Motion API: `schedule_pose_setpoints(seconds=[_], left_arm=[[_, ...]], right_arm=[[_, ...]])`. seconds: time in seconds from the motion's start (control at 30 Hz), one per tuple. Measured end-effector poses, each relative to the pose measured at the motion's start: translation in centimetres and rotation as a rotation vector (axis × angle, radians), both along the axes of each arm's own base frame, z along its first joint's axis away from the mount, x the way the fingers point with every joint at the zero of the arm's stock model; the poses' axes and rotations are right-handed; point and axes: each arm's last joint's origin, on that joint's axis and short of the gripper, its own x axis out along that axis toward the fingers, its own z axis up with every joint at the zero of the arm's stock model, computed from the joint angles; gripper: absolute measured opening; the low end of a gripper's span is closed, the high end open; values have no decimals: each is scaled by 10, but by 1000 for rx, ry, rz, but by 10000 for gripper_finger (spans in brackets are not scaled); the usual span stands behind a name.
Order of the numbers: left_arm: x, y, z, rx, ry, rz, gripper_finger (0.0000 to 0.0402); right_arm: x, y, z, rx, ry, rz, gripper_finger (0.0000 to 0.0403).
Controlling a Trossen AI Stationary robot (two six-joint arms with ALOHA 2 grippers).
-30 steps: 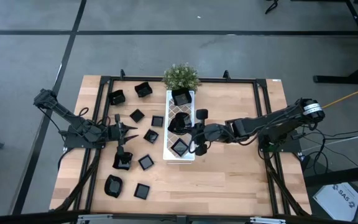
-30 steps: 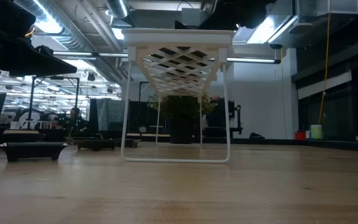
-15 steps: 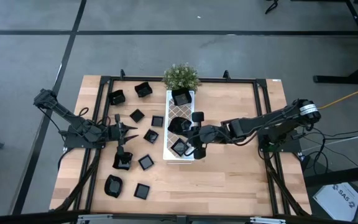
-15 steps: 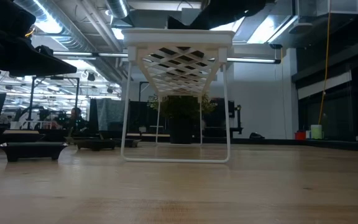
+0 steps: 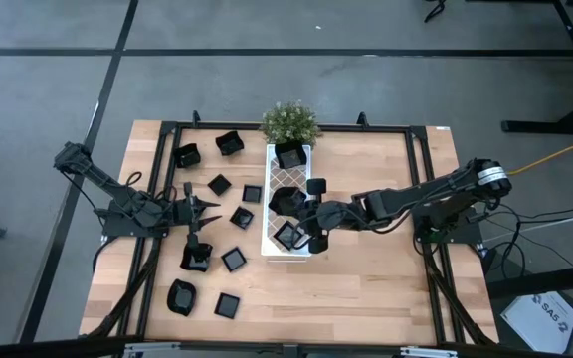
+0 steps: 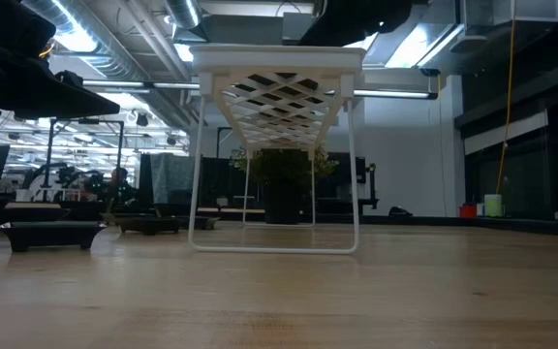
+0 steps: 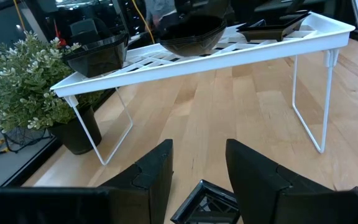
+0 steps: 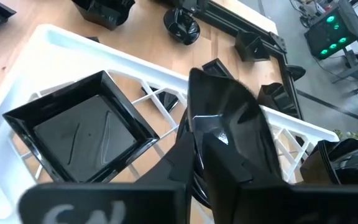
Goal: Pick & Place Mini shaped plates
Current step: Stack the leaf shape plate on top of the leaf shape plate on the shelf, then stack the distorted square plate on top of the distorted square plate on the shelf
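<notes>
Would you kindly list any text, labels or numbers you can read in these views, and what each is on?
"SAS": on the white sheet lying on the floor at the high view's lower right corner; its smaller print is too small to read.
Blurred white marks on the right claw's body: unreadable.

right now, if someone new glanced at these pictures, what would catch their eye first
Probably the long white tray at the table's middle, with black dishes on it and the right gripper reaching over it from the right. Next, the scatter of small black plates on the wood left of the tray, where the left gripper hangs open. A green potted plant stands at the tray's far end.
</notes>
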Motion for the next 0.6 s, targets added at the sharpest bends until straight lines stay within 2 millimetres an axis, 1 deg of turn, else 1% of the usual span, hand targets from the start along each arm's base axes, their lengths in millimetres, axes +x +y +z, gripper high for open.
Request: schedule_pose_setpoints(seconds=[0.2,0.37,0.47,0.6], left_arm=[[0,0,0,-1,0,0,143],[0,0,0,0,0,0,143],[0,0,0,-1,0,0,143],[0,0,0,-1,-1,0,143]], right_arm=[[0,0,0,20,-7,-13,57],[1,-3,1,82,-36,-72,93],[1,-4,1,108,-38,-73,110],[3,-4,0,117,-55,-74,119]])
